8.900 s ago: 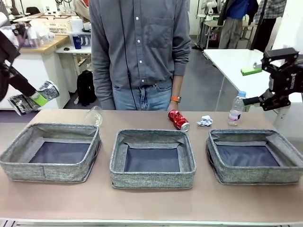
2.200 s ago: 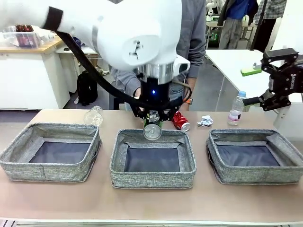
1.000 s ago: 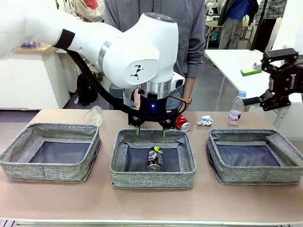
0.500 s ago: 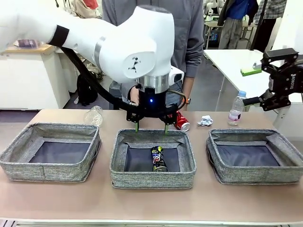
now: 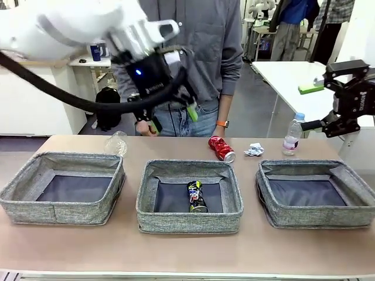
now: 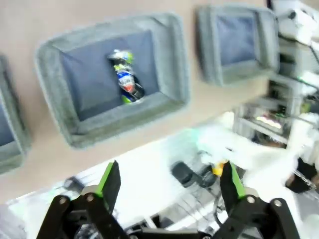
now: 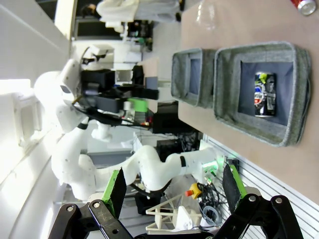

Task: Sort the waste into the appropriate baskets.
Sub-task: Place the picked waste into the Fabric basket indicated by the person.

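Note:
The dark blue-and-yellow can [image 5: 196, 196] lies in the middle basket [image 5: 188, 221], also seen in the left wrist view as the can [image 6: 125, 82]. My left gripper [image 5: 174, 119] hangs open and empty high above the table, behind that basket and in front of the person. At the far edge sit the clear plastic cup [image 5: 116, 143], the red can [image 5: 221, 148], the paper wad [image 5: 254, 150] and the water bottle [image 5: 292, 134]. The left basket [image 5: 55, 212] and right basket [image 5: 319, 216] hold nothing. My right gripper [image 7: 174, 186] is open and empty, raised off the table's right end.
A person in a grey shirt stands at the far side, close behind the left gripper. A white side table [image 5: 293, 79] stands at the back right. Bare tabletop [image 5: 187, 252] runs in front of the baskets.
The left gripper has risen and swung up and to the left, away from the middle basket. The can it let go now lies still there. The right arm has not moved.

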{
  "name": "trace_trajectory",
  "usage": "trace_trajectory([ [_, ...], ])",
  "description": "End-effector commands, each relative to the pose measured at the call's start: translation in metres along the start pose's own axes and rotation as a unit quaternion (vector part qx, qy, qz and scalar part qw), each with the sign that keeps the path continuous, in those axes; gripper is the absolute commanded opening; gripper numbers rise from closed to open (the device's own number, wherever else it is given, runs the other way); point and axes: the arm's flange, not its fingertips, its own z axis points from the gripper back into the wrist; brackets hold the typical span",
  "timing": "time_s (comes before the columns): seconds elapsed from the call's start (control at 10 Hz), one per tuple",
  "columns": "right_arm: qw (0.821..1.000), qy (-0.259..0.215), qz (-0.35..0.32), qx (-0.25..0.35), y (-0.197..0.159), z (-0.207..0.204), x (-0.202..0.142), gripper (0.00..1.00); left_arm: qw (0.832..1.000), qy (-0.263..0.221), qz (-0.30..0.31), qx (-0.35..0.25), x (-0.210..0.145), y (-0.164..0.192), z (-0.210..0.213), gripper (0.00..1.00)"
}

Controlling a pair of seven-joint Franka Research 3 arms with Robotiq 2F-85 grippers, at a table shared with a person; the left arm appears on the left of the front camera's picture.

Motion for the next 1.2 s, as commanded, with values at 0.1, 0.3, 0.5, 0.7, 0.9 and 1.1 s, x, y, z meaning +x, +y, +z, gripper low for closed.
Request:
trace_trajectory([
  [0.1,1.0,-0.003,-0.001,0.011,0.004,-0.001,0.002,1.0,0.988,-0.009,0.023,-0.153,-0.05,0.074,0.05,1.0],
  [0.3,1.0,-0.003,-0.001,0.011,0.004,-0.001,0.002,1.0,0.958,-0.044,-0.019,-0.283,-0.083,0.11,0.08,1.0],
  [0.5,1.0,-0.003,-0.001,0.011,0.004,-0.001,0.002,1.0,0.925,-0.112,-0.09,-0.351,-0.111,0.145,0.082,1.0],
  [0.7,1.0,-0.003,-0.001,0.011,0.004,-0.001,0.002,1.0,0.894,-0.161,-0.114,-0.402,-0.134,0.176,0.072,1.0],
  [0.9,1.0,-0.003,-0.001,0.011,0.004,-0.001,0.002,1.0,0.89,-0.153,-0.086,-0.42,-0.148,0.199,0.053,1.0],
  [1.1,1.0,-0.003,-0.001,0.011,0.004,-0.001,0.002,1.0,0.896,-0.166,-0.088,-0.402,-0.13,0.192,0.075,1.0],
])
